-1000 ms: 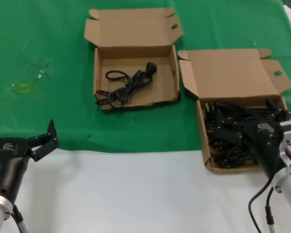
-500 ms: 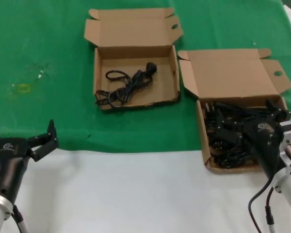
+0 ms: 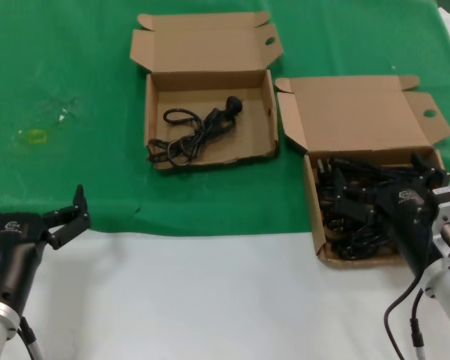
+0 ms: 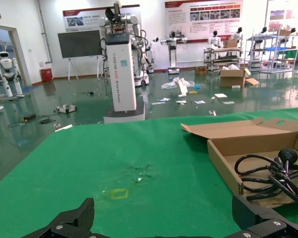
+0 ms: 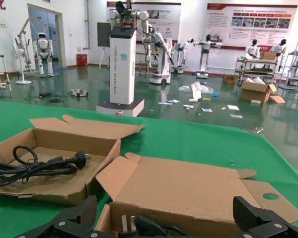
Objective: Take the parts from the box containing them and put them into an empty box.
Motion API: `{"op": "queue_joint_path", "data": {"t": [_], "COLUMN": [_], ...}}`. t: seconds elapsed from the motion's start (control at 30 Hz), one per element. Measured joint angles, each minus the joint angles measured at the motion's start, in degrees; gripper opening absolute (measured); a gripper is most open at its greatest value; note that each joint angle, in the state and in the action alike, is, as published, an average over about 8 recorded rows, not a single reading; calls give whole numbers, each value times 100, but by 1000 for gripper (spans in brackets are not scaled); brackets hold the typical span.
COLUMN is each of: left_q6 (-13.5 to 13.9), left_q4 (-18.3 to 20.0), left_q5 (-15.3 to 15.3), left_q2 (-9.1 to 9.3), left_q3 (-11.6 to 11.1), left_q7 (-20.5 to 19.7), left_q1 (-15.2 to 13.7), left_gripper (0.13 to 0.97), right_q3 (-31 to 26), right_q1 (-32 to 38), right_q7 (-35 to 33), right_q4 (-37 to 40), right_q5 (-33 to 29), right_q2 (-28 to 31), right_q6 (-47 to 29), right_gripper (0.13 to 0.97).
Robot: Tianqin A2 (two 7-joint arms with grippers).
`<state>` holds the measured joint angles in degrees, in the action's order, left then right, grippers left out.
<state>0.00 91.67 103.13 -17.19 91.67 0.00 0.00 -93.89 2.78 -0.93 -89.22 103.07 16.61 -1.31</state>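
The box containing the parts lies at the right on the green cloth, lid open, full of tangled black power cords. My right gripper is open, low over these cords; in the right wrist view a plug shows between its fingers, not gripped. The other box lies at the back centre, lid open, with one looped cord bundle in it. It also shows in the left wrist view. My left gripper is open and empty at the front left.
A green cloth covers the back of the table; bare white table lies in front. A small yellow mark sits on the cloth at the left. The two boxes stand close, with a narrow gap between them.
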Motion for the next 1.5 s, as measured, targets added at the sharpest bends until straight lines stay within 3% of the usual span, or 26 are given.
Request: {"op": "queue_joint_path", "data": {"t": [1.5], "left_q6": [0], "left_q4": [0], "left_q5": [0], "left_q2": [0], "left_q3": [0], "left_q7": [0], "left_q1": [0], "left_gripper": [966], "right_q3": [0], "right_q1": [0], "right_q7": [0], "right_q4": [0], "right_q5": [0], "right_q2": [0], "right_q6": [0], "right_gripper": [966]}}
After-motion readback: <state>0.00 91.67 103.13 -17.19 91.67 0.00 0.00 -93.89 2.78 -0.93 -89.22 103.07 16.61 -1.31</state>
